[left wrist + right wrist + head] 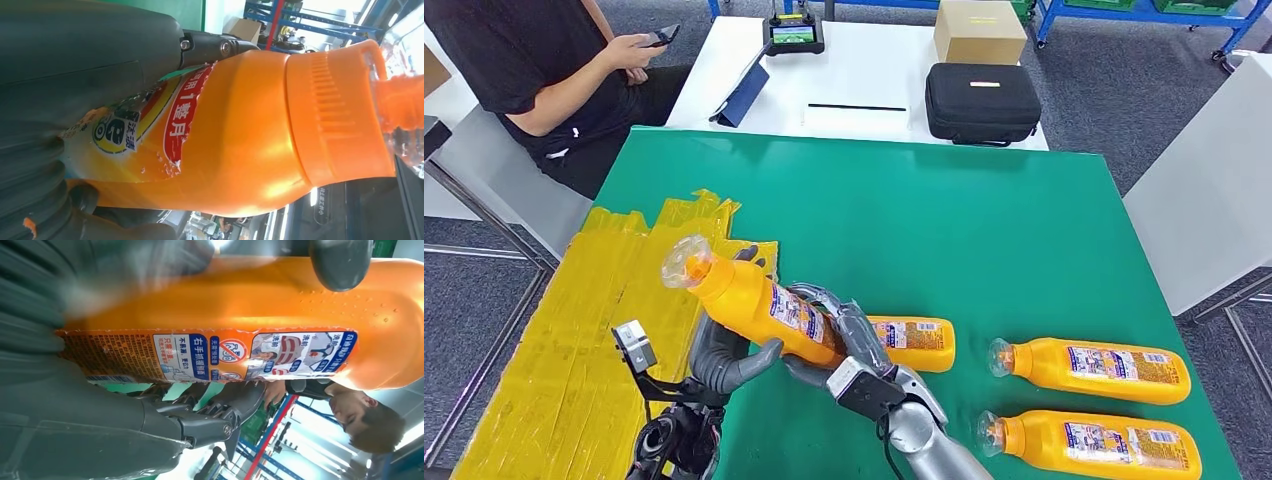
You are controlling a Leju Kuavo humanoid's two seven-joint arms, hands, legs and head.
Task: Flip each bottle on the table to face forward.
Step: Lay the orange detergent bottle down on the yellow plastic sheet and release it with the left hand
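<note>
Both hands hold one orange bottle above the green table, tilted, with its clear cap toward the far left. My left hand grips it from below, and my right hand wraps its lower body. In the left wrist view the bottle's front label shows beside the left hand. The right wrist view has its small-print back label above the right hand. A second bottle lies flat behind the right hand. Two more bottles lie at the front right, caps pointing left.
A yellow taped sheet covers the table's left side. A person sits at the far left holding a phone. Behind stands a white table with a black case, a cardboard box, a tablet and a controller.
</note>
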